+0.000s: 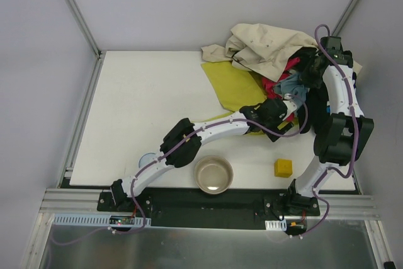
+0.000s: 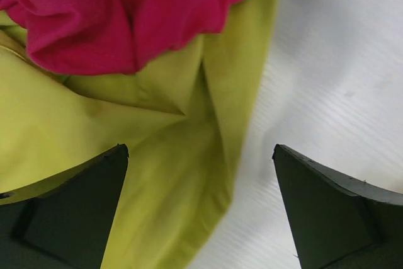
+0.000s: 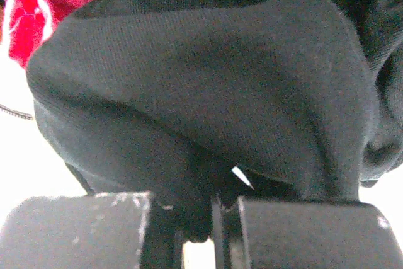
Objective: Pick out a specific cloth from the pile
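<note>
At the far right of the tabletop (image 1: 145, 105), the pile (image 1: 280, 67) of mixed fabrics sits heaped beneath a big beige cloth (image 1: 264, 42). The yellow-green cloth (image 1: 233, 86) wanted from it lies spread on the heap's near-left side, its far end tucked under the other pieces. The left end effector (image 1: 278, 108) hovers low over that cloth's near edge. Its wrist view shows the fingers spread wide and gripping nothing, one above the yellow-green fabric (image 2: 126, 130) and the other above bare white surface, so they straddle the hem. Just ahead, a magenta cloth (image 2: 126, 11) overlaps the target. Held up above the pile, the right end effector (image 3: 211, 218) has its fingers pressed together, and a fold of black fabric (image 3: 201, 92) appears pinched between them and fills the view. A beige bowl (image 1: 213, 174) and a small yellow block (image 1: 283, 167) stand near the front edge, well apart from the heap. The job looks to be at an early stage: the right cloth is found and lined up, but it is not yet gripped and not yet free of the pile. Left to do, by this reading, is to close on the hem and draw the cloth out from under the magenta piece. The overlap could drag neighbouring fabric along with it.
</note>
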{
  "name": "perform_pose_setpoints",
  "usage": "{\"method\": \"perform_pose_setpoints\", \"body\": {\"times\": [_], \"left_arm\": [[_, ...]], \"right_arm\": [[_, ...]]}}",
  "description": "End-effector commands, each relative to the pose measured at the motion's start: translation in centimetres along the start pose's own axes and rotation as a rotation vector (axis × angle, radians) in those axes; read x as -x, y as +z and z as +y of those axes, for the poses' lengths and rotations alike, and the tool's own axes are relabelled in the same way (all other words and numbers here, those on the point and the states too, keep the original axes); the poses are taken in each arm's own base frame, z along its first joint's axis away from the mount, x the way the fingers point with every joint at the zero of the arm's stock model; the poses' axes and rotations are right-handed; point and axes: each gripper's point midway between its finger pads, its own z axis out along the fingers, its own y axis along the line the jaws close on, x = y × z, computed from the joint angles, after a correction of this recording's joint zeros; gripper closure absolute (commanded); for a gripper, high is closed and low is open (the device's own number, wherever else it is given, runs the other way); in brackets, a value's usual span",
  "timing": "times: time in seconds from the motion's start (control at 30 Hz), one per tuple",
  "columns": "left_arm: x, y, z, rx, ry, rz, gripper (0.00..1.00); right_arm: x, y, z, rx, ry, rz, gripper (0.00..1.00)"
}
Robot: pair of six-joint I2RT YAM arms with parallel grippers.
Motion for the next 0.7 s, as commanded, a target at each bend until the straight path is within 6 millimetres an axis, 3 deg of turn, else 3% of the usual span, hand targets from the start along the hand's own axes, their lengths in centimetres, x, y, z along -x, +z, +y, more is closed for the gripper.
{"method": "perform_pose_setpoints", "body": {"times": [0.0, 0.23, 0.4, 0.47, 0.53, 0.63, 0.67], "left_arm": [[-0.3, 2.0, 3.3, 0.172, 0.063, -0.005, 0.01], [-0.1, 2.2, 6.7, 0.231, -0.002, -0.012, 0.01], [-1.3, 2.2, 9.4, 0.204, -0.104, 0.017, 0.04], [-2.1, 2.2, 10.2, 0.192, -0.123, 0.035, 0.22], [-2.6, 2.1, 10.8, 0.177, -0.149, 0.047, 0.50], [-2.9, 1.3, 11.4, 0.153, -0.184, 0.053, 0.94], [-2.9, 1.0, 11.3, 0.143, -0.186, 0.052, 1.00]], "right_arm": [[1.4, -0.2, 0.9, 0.035, 0.001, -0.053, 0.99], [1.0, -0.2, 1.6, 0.073, -0.009, -0.035, 0.99], [-0.3, 0.5, 2.3, 0.081, -0.032, 0.001, 0.99], [-1.2, 0.9, 2.7, 0.072, -0.053, 0.014, 0.99], [-2.4, 1.6, 2.9, 0.068, -0.069, 0.037, 0.96], [-4.1, 2.3, 2.9, 0.065, -0.087, 0.073, 0.75], [-4.5, 2.3, 3.0, 0.074, -0.094, 0.080, 0.67]]}}
